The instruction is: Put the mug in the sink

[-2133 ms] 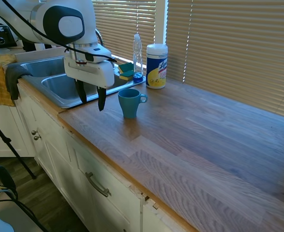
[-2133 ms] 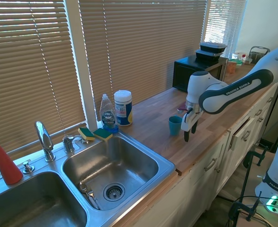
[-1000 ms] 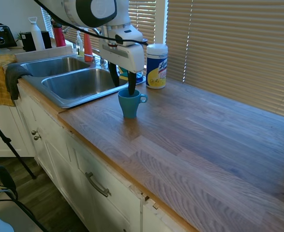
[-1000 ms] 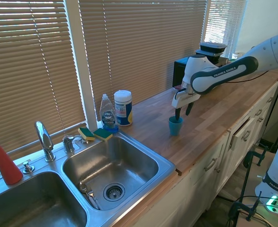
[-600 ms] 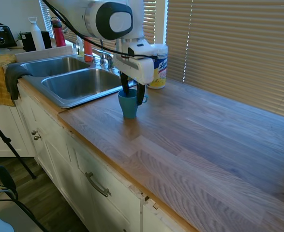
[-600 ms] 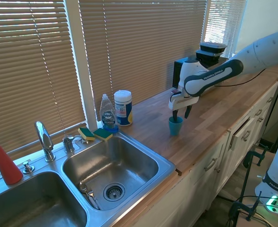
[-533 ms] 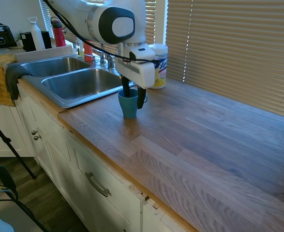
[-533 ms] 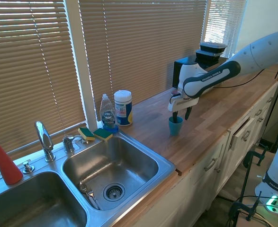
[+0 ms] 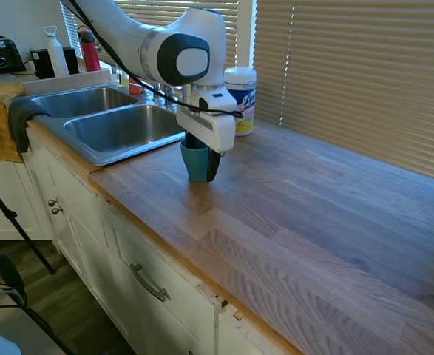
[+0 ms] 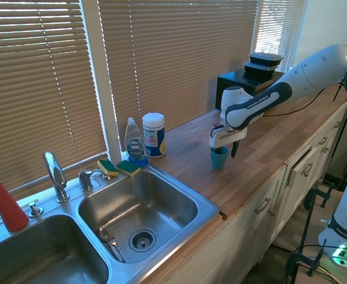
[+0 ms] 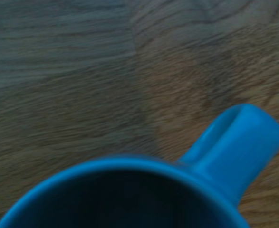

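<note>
Just one mug (image 9: 196, 162) — one tool (image 9: 202, 164) astride its rim.

1. My white jointed arm (image 9: 128, 29) enters the first exterior view from the upper left and bends down at its black-capped round joint (image 9: 181, 58); in the second exterior view (image 10: 303, 74) it reaches in from the right.
2. My wrist points straight down, so the white hand block sits level above the fingers.
3. My two-finger gripper with black fingers (image 9: 202, 161) hangs vertically, fingers spread apart, one dark finger (image 9: 213, 164) visible on the outer side.
4. In the second exterior view the gripper (image 10: 223, 148) is lowered close to the countertop.
</note>
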You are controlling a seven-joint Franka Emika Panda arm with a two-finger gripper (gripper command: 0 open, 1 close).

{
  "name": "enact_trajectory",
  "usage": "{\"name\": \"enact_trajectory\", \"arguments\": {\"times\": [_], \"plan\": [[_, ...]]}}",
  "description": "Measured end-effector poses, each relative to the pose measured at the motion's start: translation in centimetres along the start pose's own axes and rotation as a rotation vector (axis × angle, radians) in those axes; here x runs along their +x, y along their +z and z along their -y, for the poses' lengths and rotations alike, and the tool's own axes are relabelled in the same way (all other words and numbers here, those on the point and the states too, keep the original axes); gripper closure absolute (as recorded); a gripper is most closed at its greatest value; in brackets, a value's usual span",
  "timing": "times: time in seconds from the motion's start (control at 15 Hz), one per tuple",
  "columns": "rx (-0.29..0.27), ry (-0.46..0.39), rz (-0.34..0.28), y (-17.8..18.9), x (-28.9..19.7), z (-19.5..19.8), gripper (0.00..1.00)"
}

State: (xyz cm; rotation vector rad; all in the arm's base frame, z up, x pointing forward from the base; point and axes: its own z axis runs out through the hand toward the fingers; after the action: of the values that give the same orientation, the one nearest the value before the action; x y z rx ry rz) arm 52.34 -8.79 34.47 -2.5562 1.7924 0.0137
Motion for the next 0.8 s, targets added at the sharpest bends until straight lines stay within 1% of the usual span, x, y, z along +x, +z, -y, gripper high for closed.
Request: {"name": "enact_trajectory", "arguments": {"times": [0.33,0.8], "plan": [[0.01,0.02,0.016,0.51,0.05,-0.02,1.0],[0.023,0.028,0.018,0.8,0.17,0.14,1.0]]}}
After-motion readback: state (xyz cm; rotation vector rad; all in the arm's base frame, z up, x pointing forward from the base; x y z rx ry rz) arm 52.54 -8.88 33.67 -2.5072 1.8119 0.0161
